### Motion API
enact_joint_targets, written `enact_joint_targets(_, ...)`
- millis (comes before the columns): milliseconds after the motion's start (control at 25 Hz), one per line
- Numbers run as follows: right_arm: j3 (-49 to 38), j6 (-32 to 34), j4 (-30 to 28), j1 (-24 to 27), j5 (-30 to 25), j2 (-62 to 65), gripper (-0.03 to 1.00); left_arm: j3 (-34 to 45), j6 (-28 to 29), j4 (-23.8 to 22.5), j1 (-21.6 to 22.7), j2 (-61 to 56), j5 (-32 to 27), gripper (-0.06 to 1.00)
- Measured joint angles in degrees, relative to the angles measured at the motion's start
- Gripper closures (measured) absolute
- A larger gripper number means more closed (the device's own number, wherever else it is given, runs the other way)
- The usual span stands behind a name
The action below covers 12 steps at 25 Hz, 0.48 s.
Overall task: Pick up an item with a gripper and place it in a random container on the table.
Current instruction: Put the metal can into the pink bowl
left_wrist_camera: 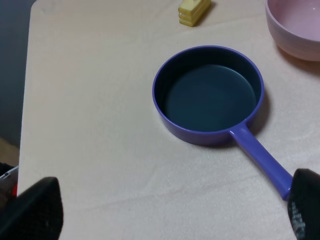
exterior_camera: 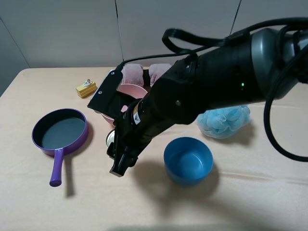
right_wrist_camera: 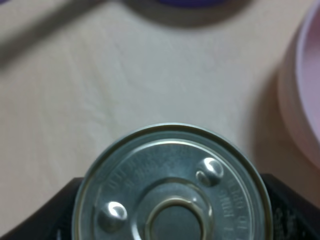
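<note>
Now, with the right gripper (exterior_camera: 117, 162) clamped on the can (right_wrist_camera: 172, 190) just beside the pink bowl (right_wrist_camera: 306, 100), the job is to lift straight, clear the rim, and release only over the middle.

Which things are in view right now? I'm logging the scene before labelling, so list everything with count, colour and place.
tin can: one, silver lid, held by the right gripper
pink bowl: one, pale pink, mid-table, partly hidden
blue bowl: one, blue, near side, right of centre
pan: one, purple, left side
block: one, yellow, far left
mesh puff: one, light blue, right side
cloth: count unclear, pink, behind the pink bowl
table: one, beige, under everything
left gripper: one, black, open, near the pan's handle
right gripper: one, black, shut on the tin can
</note>
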<state>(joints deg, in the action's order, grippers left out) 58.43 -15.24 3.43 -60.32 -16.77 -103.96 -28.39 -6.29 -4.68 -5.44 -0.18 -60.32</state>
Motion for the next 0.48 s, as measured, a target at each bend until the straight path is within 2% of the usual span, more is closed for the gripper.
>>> enact_joint_targets(240,9.40,0.00,-0.18,2.84,-12.89,0.35,0.48,0.00,0.00,0.00,0.00,0.00,0.00,0.04)
enact_joint_targets(480,15.45,-1.25,-0.60,5.77,-17.11,0.40,0.48,0.00,0.00,0.00,0.00,0.00,0.00,0.04)
